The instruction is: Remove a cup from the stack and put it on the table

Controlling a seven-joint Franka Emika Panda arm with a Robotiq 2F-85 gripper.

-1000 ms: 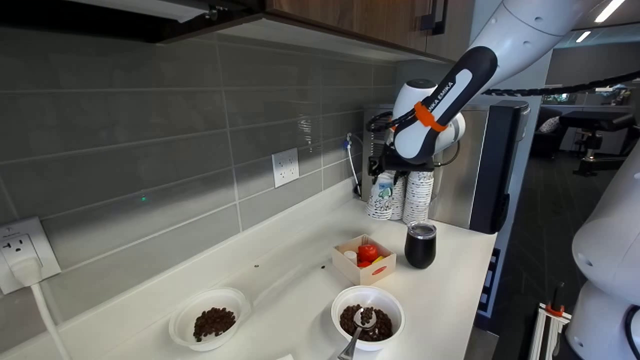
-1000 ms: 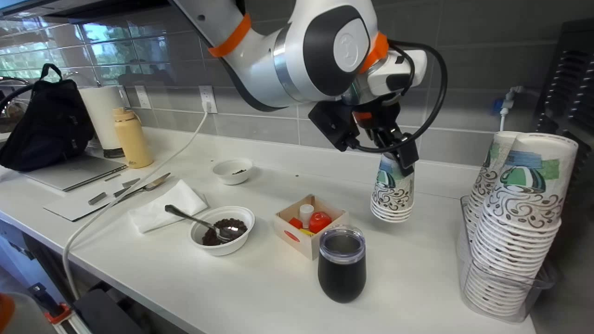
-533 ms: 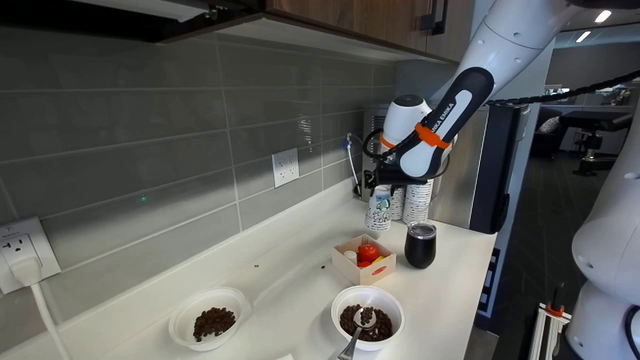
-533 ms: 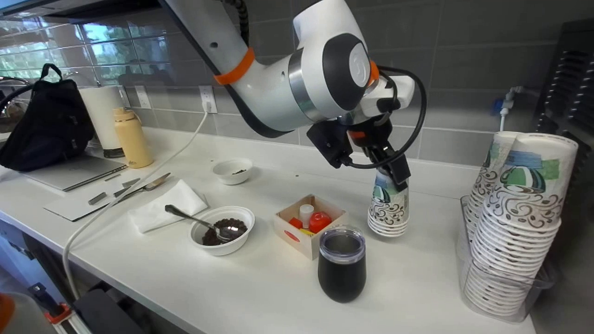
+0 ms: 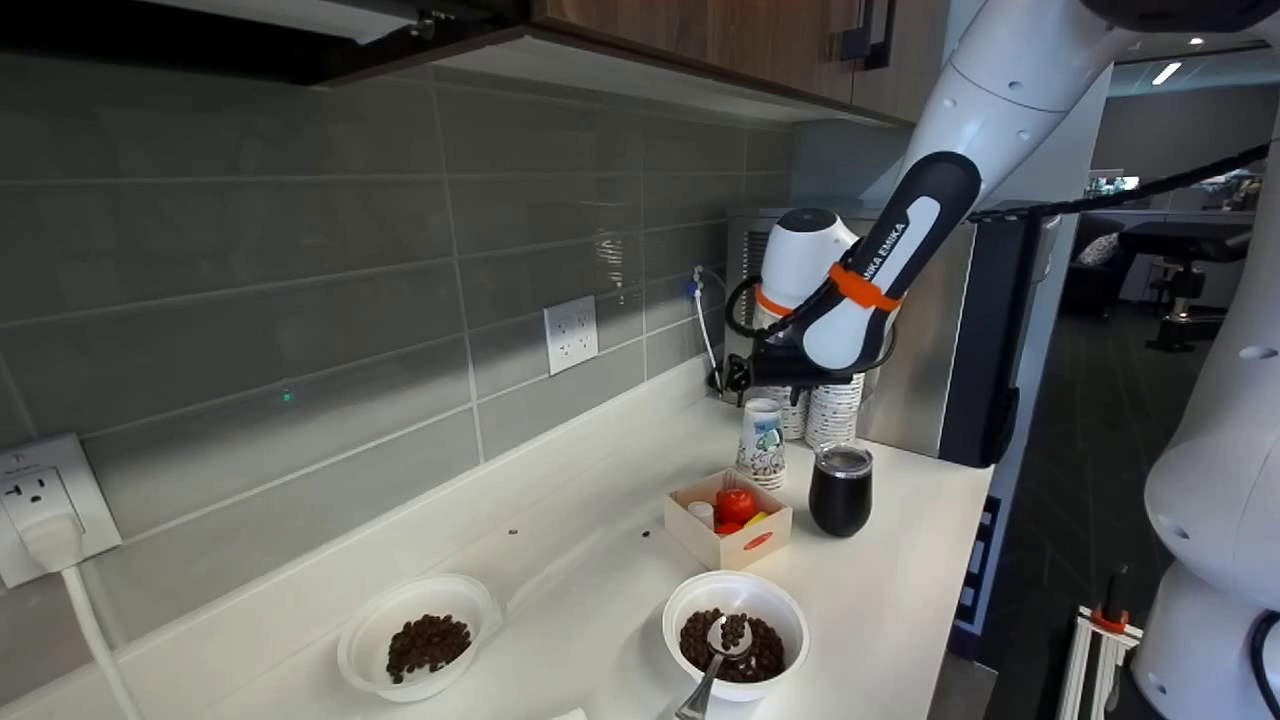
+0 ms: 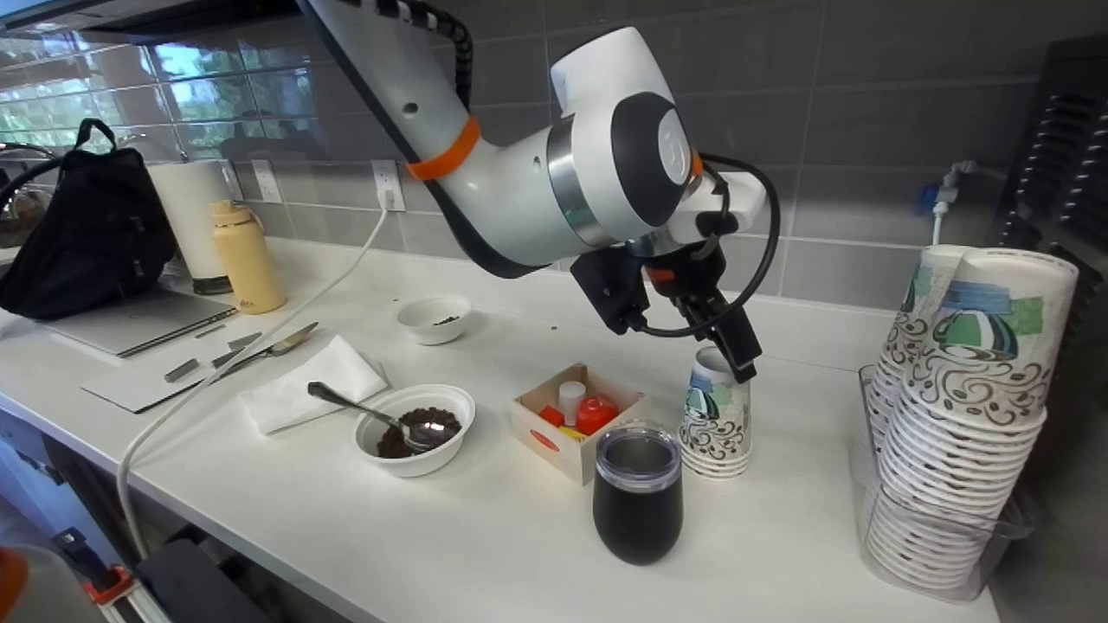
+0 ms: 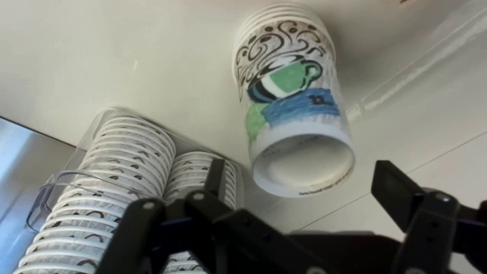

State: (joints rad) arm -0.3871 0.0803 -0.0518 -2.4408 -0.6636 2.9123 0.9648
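The gripper [image 7: 302, 180] stands wide, fingers [image 7: 395, 194] clear of the short paper-cup stack [image 7: 295, 102].

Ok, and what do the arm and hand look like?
The arm is white with black panels, a silver ring, orange bands and white lettering ending "EMIKA". The hand is black, with two blocky fingers. A ribbed black cable runs beside the arm; a thinner, smooth cable loops near the hand.

Ceiling light [image 5: 1166, 73]: lit. Wall tiles [image 6: 199, 89]: glossy, bright reflections. Surface [image 6: 485, 536]: bright, soft shadows. Claw [image 7: 299, 175], wrist view: dark, slightly blurred.
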